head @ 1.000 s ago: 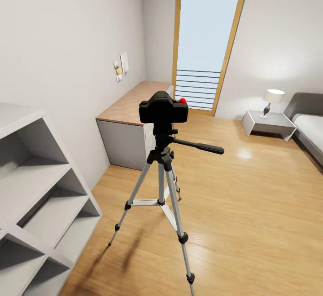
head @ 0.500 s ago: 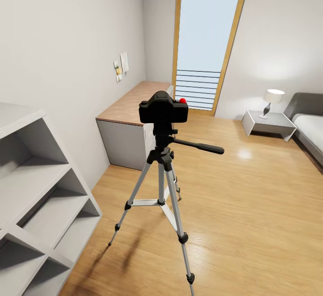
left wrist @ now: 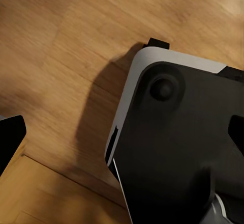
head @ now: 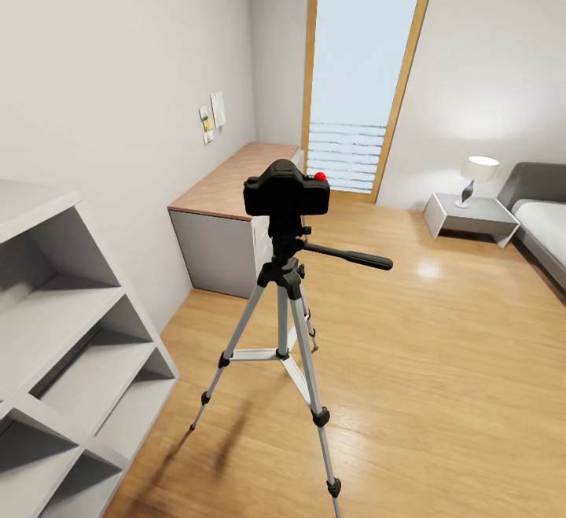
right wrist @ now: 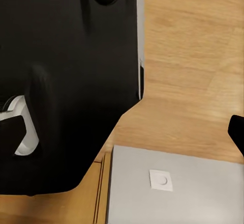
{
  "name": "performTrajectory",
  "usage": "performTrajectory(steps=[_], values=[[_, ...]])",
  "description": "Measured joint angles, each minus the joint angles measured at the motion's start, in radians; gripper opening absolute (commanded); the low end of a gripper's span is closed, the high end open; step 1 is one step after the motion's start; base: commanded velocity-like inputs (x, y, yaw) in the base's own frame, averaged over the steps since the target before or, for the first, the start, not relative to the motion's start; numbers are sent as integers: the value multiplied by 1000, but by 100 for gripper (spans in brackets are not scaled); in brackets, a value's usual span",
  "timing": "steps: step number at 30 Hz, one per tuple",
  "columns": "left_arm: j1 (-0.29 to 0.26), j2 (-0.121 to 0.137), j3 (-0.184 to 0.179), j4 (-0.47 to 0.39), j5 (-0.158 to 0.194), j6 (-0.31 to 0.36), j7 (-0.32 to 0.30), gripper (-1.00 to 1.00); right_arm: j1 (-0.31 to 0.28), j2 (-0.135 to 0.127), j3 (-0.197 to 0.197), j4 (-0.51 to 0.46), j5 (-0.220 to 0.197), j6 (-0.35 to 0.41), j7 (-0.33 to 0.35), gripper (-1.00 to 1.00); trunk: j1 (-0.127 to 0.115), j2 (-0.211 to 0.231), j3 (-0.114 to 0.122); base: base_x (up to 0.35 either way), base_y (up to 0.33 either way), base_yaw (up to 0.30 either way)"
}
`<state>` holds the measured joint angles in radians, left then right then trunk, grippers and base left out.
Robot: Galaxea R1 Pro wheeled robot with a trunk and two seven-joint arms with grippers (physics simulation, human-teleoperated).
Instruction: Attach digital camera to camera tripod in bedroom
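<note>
Grippers: both hang low over the floor point(left wrist: 56, 56) beside the robot base point(left wrist: 173, 147); I see only dark finger edges in the wrist views, so I cannot tell their state, and nothing appears held. Camera point(head: 286, 190): seated upright on the tripod point(head: 281, 306) head, mid-room, near the desk point(head: 236, 180). Step: I judge attachment done. Next: only confirm the mount; keep arms clear of the legs.
</note>
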<state>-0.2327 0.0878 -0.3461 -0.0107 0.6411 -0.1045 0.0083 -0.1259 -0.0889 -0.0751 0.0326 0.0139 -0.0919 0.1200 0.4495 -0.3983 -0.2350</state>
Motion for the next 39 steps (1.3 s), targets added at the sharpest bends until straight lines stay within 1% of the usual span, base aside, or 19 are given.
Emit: performTrajectory(steps=[9,39], values=[[0,0,0,0,1,-1,0,100,0,0,0,1,-3,-4,0,100,0,0,11,0,0,0],[0,0,0,0,1,-1,0,100,7,1,1,0,-4,-20,0,100,0,0,59,0,0,0]])
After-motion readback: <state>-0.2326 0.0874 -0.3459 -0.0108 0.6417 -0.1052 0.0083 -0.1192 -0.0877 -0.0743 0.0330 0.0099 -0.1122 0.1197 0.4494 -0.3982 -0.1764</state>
